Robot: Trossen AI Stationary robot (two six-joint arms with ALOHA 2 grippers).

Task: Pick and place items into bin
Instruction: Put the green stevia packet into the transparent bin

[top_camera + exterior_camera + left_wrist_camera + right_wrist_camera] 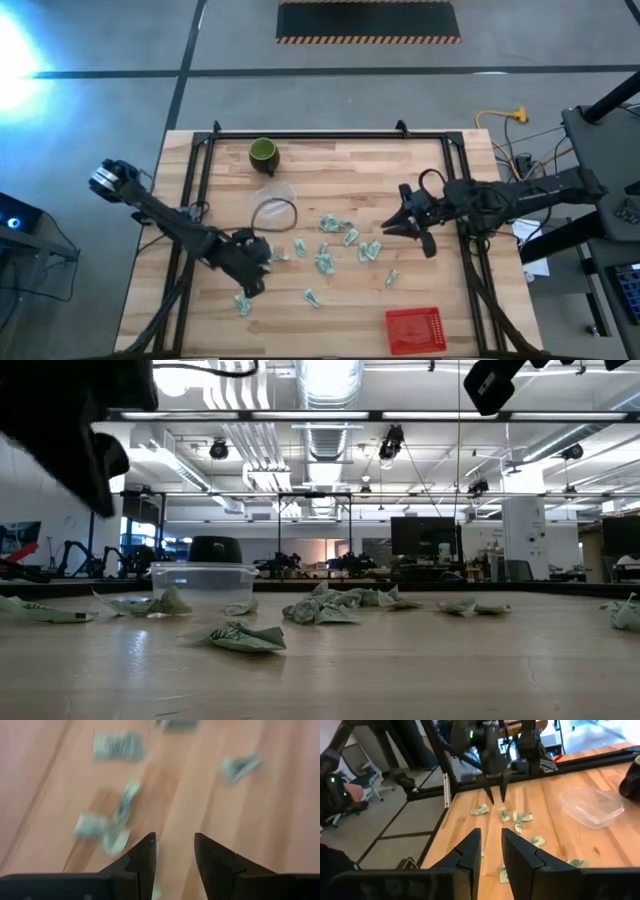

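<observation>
Small crumpled banknotes [325, 224]: pale green and white. Round cup [262, 152]: dark green; perforated basket [415, 330]: red. Plank bench [330, 170]: light wood, striped grain.

Left tool [252, 268] empty, fingers apart; right tool [400, 226] likewise, narrower gap

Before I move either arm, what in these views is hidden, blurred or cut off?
- Left wrist view: the banknotes are motion-blurred; no print reads.
- Low view: clear bin covers the lower part of the dark green cup behind it.
- High view: left gripper covers the table beneath; banknotes there unseen.
- Right wrist view: cup cut off by the edge.
</observation>
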